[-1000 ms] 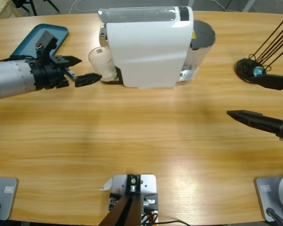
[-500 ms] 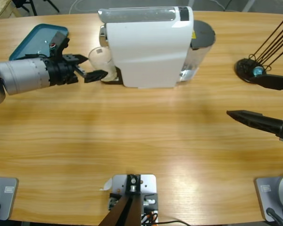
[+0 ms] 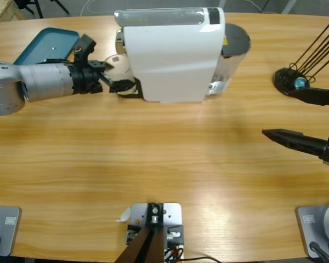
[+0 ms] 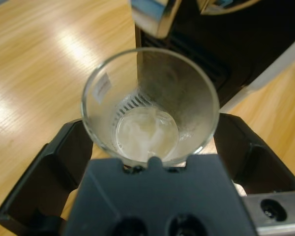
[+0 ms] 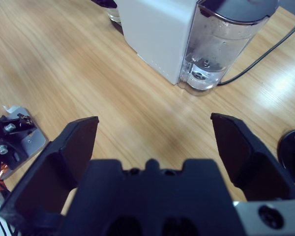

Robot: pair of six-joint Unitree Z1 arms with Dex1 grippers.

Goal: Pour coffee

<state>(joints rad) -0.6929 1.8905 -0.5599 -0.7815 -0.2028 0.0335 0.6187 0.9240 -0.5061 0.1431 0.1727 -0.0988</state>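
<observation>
You've one shallow coffee [image 4: 146,136] layer in one glass [image 4: 150,104] under the one white coffee machine [image 3: 172,55]. Your left gripper [image 3: 114,76] has its jaws spread either side of the glass. Right gripper [image 5: 155,142] hangs wide apart over bare table [image 3: 153,159]; one teal tray [image 3: 44,44] sits near the far-left edge.

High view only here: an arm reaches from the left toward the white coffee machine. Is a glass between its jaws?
Observer: Yes. In the left wrist view the glass tumbler sits between the open jaws of the left gripper, on the machine's drip grate.
Operator: Anything inside it?
Observer: A shallow pale layer of coffee covers just the bottom.
Operator: And the right arm?
Observer: The right gripper is open and empty above bare table, facing the coffee machine's water tank.
</observation>
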